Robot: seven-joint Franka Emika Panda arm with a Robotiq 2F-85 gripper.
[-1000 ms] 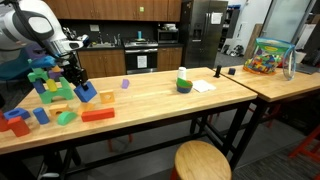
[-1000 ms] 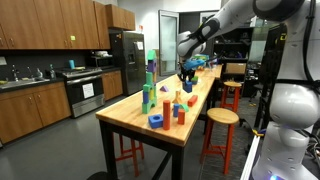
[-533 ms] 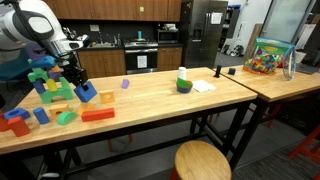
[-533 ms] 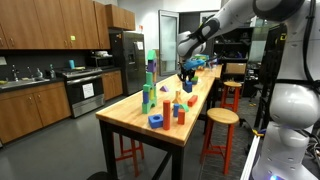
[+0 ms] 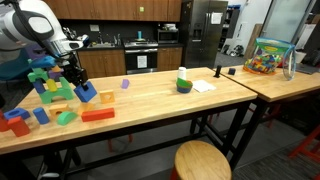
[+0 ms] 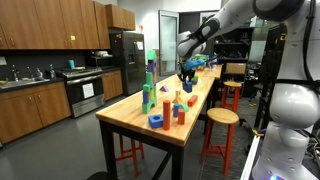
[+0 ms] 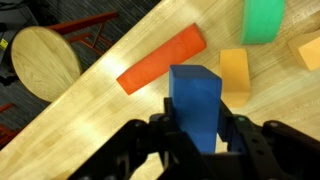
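Your gripper [image 7: 195, 138] is clamped on the blue block [image 7: 195, 95], a finger pressed to each side, and the block stands between them with its far end poking out past the fingertips. In an exterior view the gripper hangs well above the table [image 5: 150, 100] with the block tilted at its tip; it does not touch the wood. In the wrist view an orange bar [image 7: 160, 62] lies just beyond the block, a yellow cube [image 7: 234, 72] sits just beside it, a green piece [image 7: 263, 20] is farther off, and the stool [image 7: 42, 62] stands past the table edge.
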